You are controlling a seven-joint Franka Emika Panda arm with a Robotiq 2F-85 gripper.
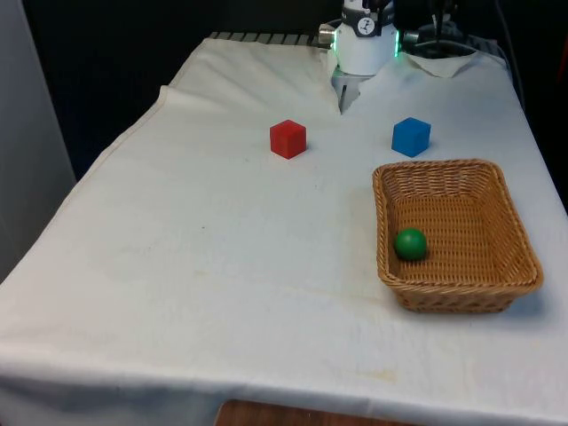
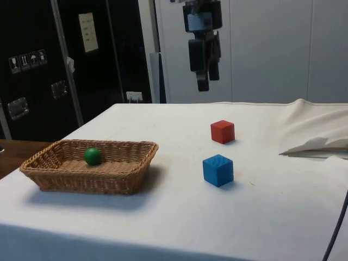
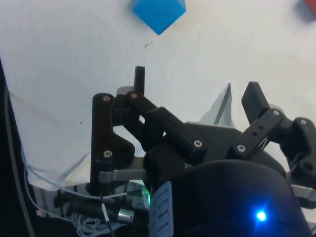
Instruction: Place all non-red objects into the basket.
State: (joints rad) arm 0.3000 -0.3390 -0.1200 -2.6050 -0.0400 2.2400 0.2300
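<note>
A blue cube (image 1: 411, 136) (image 2: 218, 170) (image 3: 158, 12) stands on the white cloth just beyond the far rim of the wicker basket (image 1: 441, 165) (image 2: 87, 182). A green ball (image 1: 410, 244) (image 2: 93, 156) lies inside the basket, towards its side nearer the table's middle. A red cube (image 1: 287, 139) (image 2: 222, 131) (image 3: 311, 6) sits to the front view's left of the blue cube. My gripper (image 2: 204, 81) (image 3: 197, 81) hangs high above the table's far end, behind both cubes, open and holding nothing.
Rumpled folds of the cloth (image 1: 444, 62) (image 2: 312, 136) bunch up near the robot's base at the far end. The table edge (image 3: 10, 103) with cables runs close behind the gripper. Bare cloth (image 1: 222, 266) stretches to the front view's left of the basket.
</note>
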